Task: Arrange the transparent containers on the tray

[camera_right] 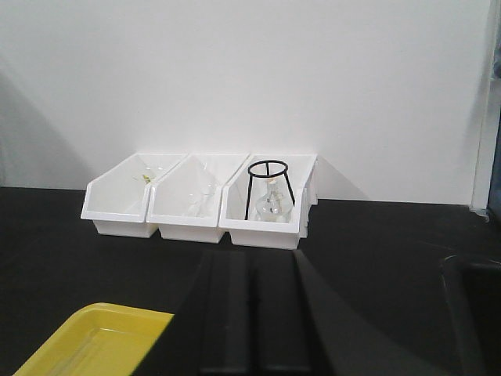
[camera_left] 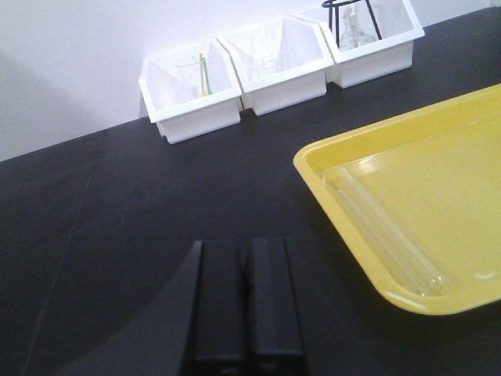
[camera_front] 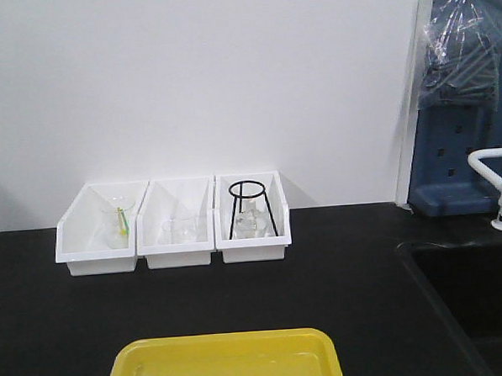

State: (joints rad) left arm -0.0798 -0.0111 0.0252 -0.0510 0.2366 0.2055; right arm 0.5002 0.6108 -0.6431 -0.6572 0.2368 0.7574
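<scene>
One test tube lies in yellow tray (camera_left: pixel 438 133).

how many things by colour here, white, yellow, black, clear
white bins: 3
yellow tray: 1
black wire stand: 1
clear test tube lying in the tray: 1
total: 6, leaving out the hard-to-count glassware in the bins

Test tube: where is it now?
Left wrist view: the test tube lies flat inside the yellow tray, along its left rim, right of the shut left tool.
</scene>
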